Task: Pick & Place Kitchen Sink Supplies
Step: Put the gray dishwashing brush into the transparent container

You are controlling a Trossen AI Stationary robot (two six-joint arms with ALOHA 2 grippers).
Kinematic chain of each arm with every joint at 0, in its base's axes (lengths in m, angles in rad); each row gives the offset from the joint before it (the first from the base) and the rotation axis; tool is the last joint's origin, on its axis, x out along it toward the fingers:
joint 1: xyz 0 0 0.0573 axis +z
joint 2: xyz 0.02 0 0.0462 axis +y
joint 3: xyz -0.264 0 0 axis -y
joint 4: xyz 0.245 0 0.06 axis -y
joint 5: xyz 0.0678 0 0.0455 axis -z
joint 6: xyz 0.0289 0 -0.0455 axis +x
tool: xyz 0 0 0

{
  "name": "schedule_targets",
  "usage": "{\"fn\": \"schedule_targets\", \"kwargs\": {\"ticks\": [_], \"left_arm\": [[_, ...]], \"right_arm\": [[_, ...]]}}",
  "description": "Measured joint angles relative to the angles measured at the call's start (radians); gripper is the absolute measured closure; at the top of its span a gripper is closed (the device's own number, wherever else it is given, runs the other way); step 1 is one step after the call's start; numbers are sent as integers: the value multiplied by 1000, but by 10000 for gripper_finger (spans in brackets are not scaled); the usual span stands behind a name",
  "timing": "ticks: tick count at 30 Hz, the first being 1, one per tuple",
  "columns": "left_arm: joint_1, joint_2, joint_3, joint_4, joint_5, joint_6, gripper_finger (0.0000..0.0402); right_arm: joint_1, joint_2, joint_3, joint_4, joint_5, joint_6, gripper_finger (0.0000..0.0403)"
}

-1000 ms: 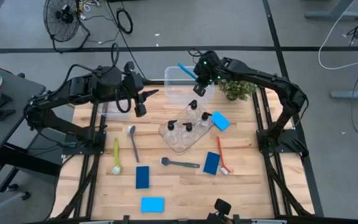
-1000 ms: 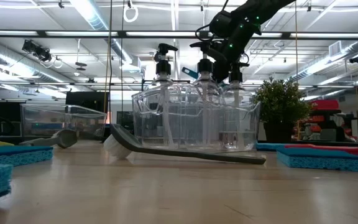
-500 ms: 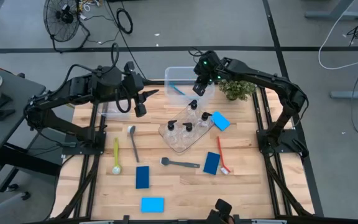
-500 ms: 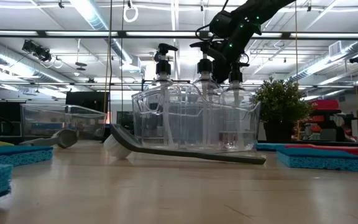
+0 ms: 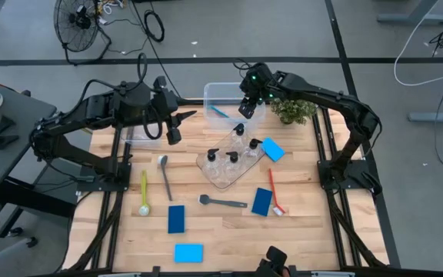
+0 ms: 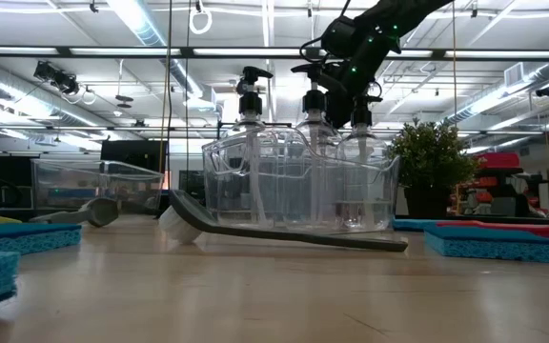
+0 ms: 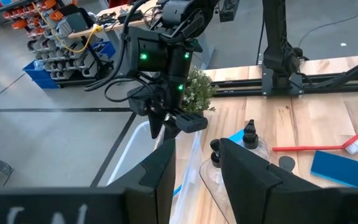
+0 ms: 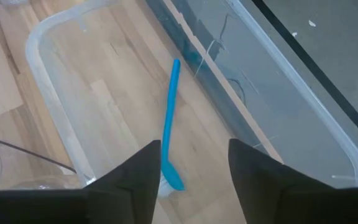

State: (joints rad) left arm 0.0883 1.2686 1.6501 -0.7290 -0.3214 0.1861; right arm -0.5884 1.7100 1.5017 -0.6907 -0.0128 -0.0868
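The right gripper [image 5: 243, 110] hangs over the far clear bin [image 5: 210, 92], its fingers [image 8: 129, 180] spread apart and holding nothing; straight below it, inside that bin, lies the blue brush [image 8: 169, 127], flat on the bin floor and free of the fingers. In the high view the brush [image 5: 219, 112] shows as a short slanted blue line just left of the gripper, within the bin's walls. On the near side of the gripper stands the clear tray [image 5: 206, 165] with four pump bottles [image 5: 240, 132] upright in it. A light-blue sponge [image 5: 273, 149] leans at the tray's right edge, and the potted plant [image 5: 291, 110] sits just right of the gripper. Farther toward the near edge lie the red brush [image 5: 275, 192] beside a dark-blue sponge [image 5: 261, 201], the black brush [image 5: 223, 202], a second dark-blue sponge [image 5: 176, 218] and a light-blue sponge [image 5: 188, 252]. Well to the gripper's left are the grey brush [image 5: 164, 175] and the yellow-green brush [image 5: 144, 193]. The left gripper [image 5: 174, 129] waits there above the table's far left part, by a second clear bin [image 5: 129, 138], its fingers [image 7: 160, 174] parted and empty.
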Motion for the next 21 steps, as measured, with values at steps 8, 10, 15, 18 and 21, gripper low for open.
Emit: {"fn": "schedule_targets", "kwargs": {"ticks": [8, 10, 15, 18, 21], "left_arm": [[0, 0, 0, 0, 0, -25, 273], [0, 0, 0, 0, 0, -25, 273], [0, 0, 0, 0, 0, -24, 273], [0, 0, 0, 0, 0, -23, 273], [0, 0, 0, -1, 0, -23, 273]], "right_arm": [[8, -6, 0, -3, -6, -19, 226], [14, -18, -1, -8, -7, -30, 230], [37, -66, -1, -8, -7, -38, 237], [55, -112, -1, -25, -15, -38, 238], [78, -162, -1, -37, -48, -8, 238]]}}
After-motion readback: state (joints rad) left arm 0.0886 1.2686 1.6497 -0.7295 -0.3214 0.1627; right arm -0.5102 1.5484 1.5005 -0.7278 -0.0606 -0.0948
